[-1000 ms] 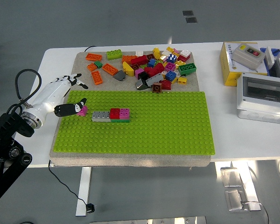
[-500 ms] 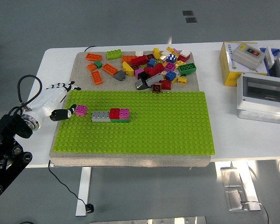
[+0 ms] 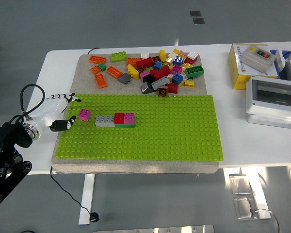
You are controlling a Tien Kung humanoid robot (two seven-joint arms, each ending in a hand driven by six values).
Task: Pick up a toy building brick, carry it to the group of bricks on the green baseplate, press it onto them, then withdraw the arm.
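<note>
White table (image 3: pixel 63 58) carrying the lot here, its near edge running along the bottom. Flat on it sits a grey mat (image 3: pixel 87 60) taking up the left and middle, a black cable (image 3: pixel 93 49) snaking off behind its far edge. Over on the right, a yellow-and-white box (image 3: pixel 242 68) at the far side, and just in front of it a white enclosure with a clear lid (image 3: pixel 274 99), touching the box

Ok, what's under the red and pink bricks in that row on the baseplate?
A dark green layer shows beneath the red brick and pink brick, resting on the green baseplate. Its top studs are covered. The grey brick adjoins on the left.
</note>
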